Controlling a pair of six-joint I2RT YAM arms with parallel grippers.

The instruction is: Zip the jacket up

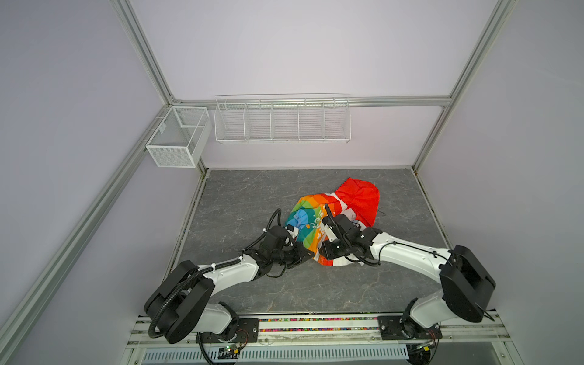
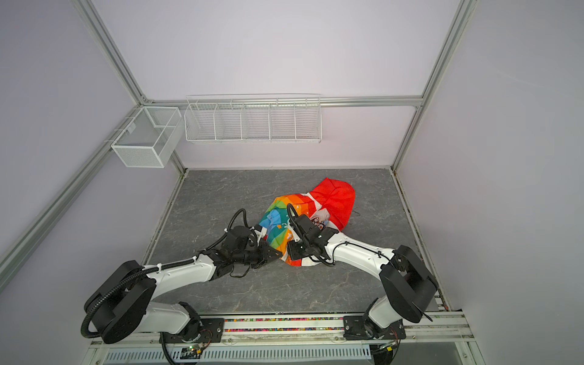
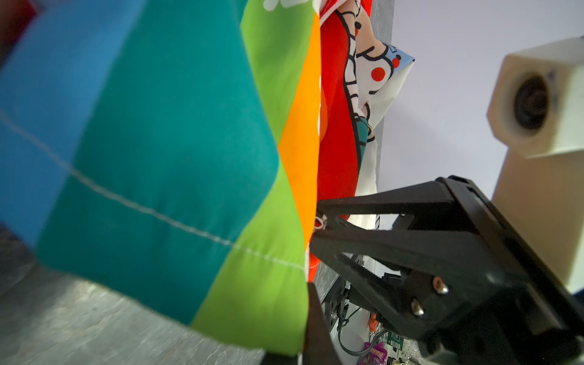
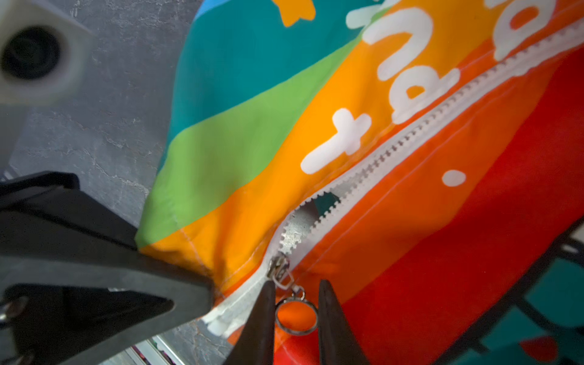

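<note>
jacket (image 1: 305, 229) hem pinched by left pincer (image 4: 211, 292), zipper ring (image 4: 296, 330) by right pincer (image 4: 295, 282); wire rack (image 1: 282, 123) well apart

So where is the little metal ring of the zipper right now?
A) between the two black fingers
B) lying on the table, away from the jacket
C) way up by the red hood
A: in the right wrist view the zipper ring sits between the right gripper's two black fingers, near one end of the jacket's white zipper.
</note>
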